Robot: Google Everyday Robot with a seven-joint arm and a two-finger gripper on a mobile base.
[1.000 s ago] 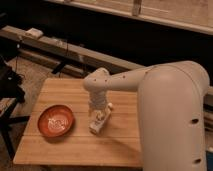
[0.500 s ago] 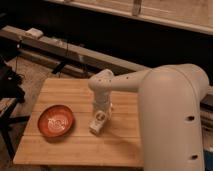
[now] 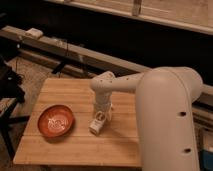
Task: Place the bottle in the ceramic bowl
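The small white bottle (image 3: 97,122) lies on the wooden table (image 3: 75,145) a little right of centre, its cap end toward the table's back. My gripper (image 3: 102,113) hangs straight down from the big white arm and sits right over the bottle's far end. The red-orange ceramic bowl (image 3: 56,120) with whitish marks inside rests on the table to the left of the bottle, a short gap between them. The arm hides the table's right part.
The white arm (image 3: 165,120) fills the right side of the view. A dark stand (image 3: 10,92) is off the table's left edge. A long ledge with cables and a small white box (image 3: 34,33) runs behind the table.
The gripper has come slightly lower and nearer onto the bottle, which has not visibly moved. The bowl has not moved.
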